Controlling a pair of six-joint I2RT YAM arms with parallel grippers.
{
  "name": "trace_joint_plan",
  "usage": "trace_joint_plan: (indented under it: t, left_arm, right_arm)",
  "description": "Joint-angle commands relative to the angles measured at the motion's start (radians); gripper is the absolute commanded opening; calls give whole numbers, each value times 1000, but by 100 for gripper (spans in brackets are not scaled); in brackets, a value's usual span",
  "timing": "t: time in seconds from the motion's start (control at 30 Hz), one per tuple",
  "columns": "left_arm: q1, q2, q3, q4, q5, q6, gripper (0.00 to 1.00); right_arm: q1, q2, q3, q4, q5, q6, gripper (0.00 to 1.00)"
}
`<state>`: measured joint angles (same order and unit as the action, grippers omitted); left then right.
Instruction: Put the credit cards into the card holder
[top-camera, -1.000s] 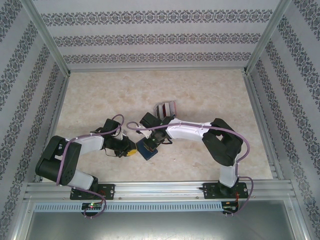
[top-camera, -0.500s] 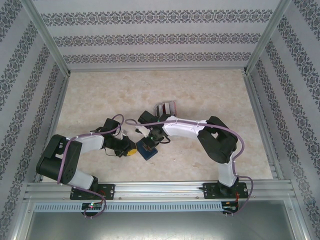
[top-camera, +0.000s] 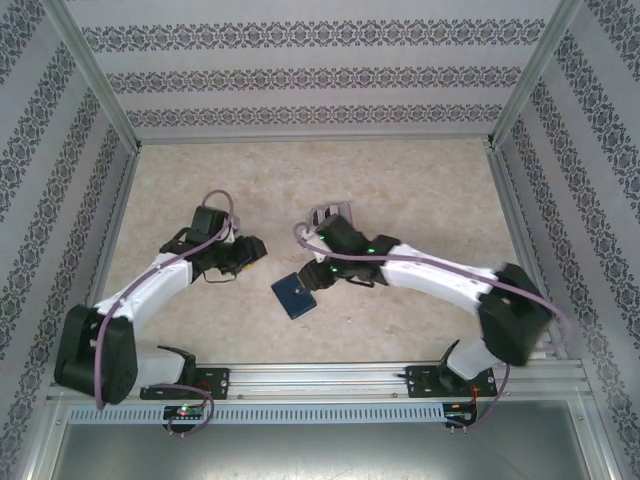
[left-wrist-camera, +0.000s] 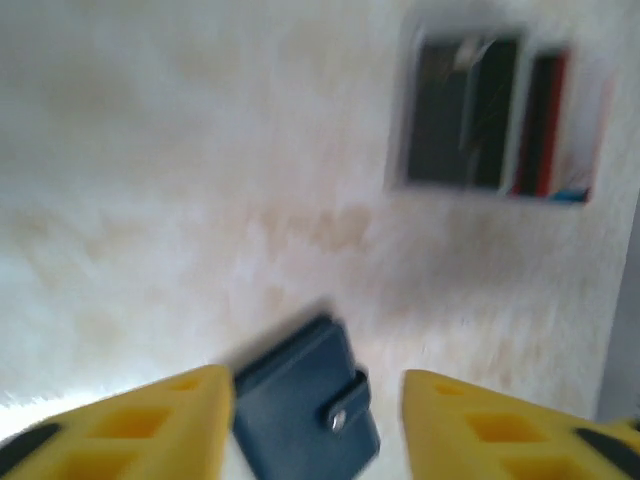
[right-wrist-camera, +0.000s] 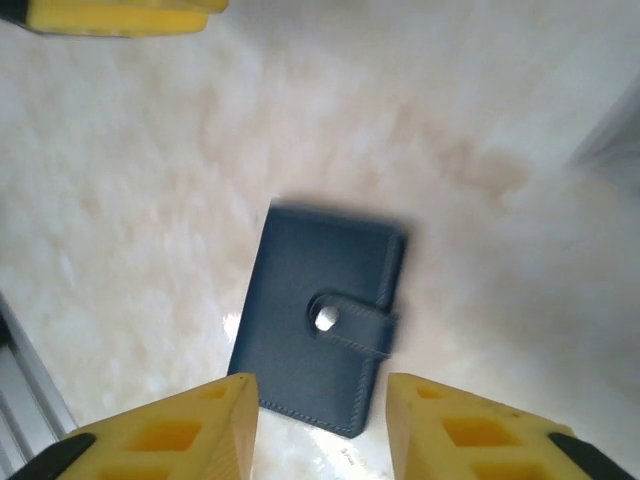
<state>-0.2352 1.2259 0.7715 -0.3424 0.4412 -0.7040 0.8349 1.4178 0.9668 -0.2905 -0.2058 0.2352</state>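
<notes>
Two grippers now off one wallet

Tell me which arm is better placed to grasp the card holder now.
Right, likely: the right fingers, open, frame the closed card holder squarely, close above it. The left fingers are farther off.

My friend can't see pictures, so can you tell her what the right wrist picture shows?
A closed navy-blue card holder with a pale snap button lies flat on a pale marbled table. The right gripper hangs above it, its two yellow fingers spread open at the bottom edge, holding nothing.
</notes>
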Motion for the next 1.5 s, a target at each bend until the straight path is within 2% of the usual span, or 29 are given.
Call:
trace_joint_plan:
  t: [0.0,0.03,0.07,0.1,0.13,0.23,0.27,0.3,0.37,0.43,0.53,0.6,0.67,0.77,0.8,0.87,0.9,0.93,0.97,1.03,1.07,1.1,1.13,1.2,1.23,1.3,1.47]
  left_arm:
    - [7,-120,5,26,-162,197,72]
    - [6,-156,-14,91,-127,248,100]
    - [2,-189,-30,152,-130,292,100]
    - [-2,-216,-45,197,-166,322,100]
    - [-6,-236,-61,236,-226,341,100]
    - [-8,-249,-152,411,-371,474,99]
    - [-8,-238,-178,449,-393,545,99]
    - [-8,-220,-199,468,-389,677,99]
    - [-3,-179,-233,504,-447,792,99]
    - [10,-134,-264,557,-527,802,99]
    - [56,-52,-311,715,-526,756,99]
    - [78,12,-309,776,-511,764,99]
    - [100,87,-307,842,-511,766,99]
    - [163,209,-291,931,-443,742,99]
    - [174,224,-260,890,-401,764,99]
    - [221,272,-237,909,-345,747,99]
    - [255,307,-247,959,-295,718,99]
    - [288,316,-260,992,-249,699,100]
    - [292,301,-268,984,-254,696,100]
    - [289,298,-299,1037,-248,705,100]
    - [283,304,-311,1067,-257,713,100]
    - [273,317,-338,1119,-310,705,100]
    - [274,368,-389,1299,-332,686,99]
    - [277,319,-369,1175,-359,674,99]
    - [272,353,-377,1244,-372,679,100]
    - [268,331,-360,1172,-381,680,100]
    - [257,335,-359,1175,-397,687,100]
  right_arm:
    - [-6,-194,-136,187,174,-76,44]
    - [-9,-266,-200,237,236,-106,48]
    - [-17,-348,-273,308,308,-141,60]
    - [-33,-427,-342,381,372,-174,96]
    - [-59,-494,-406,440,424,-209,98]
    - [-166,-656,-515,526,537,-288,98]
    - [-206,-693,-540,545,586,-293,98]
    - [-258,-726,-568,560,616,-307,98]
    - [-369,-760,-610,563,616,-341,98]
    - [-496,-755,-694,638,554,-384,98]
    - [-641,-690,-761,742,457,-280,98]
    - [-702,-594,-778,843,373,-244,98]
    - [-730,-454,-787,971,362,-235,98]
    - [-757,-249,-760,1114,304,-210,98]
    - [-760,-194,-754,1179,270,-218,98]
    - [-761,-144,-697,1145,284,-250,98]
    - [-781,-93,-692,1207,289,-239,98]
    - [-808,-48,-680,1216,281,-208,98]
    - [-829,4,-681,1262,249,-191,98]
    - [-838,139,-686,1443,224,-174,98]
    - [-839,123,-674,1386,214,-179,98]
    - [-839,78,-641,1247,215,-189,98]
    - [-835,79,-629,1225,224,-190,98]
    - [-834,113,-629,1291,242,-179,98]
    - [-835,101,-629,1247,261,-171,98]
    - [-833,83,-598,1201,279,-172,98]
    - [-810,90,-590,1200,301,-196,98]
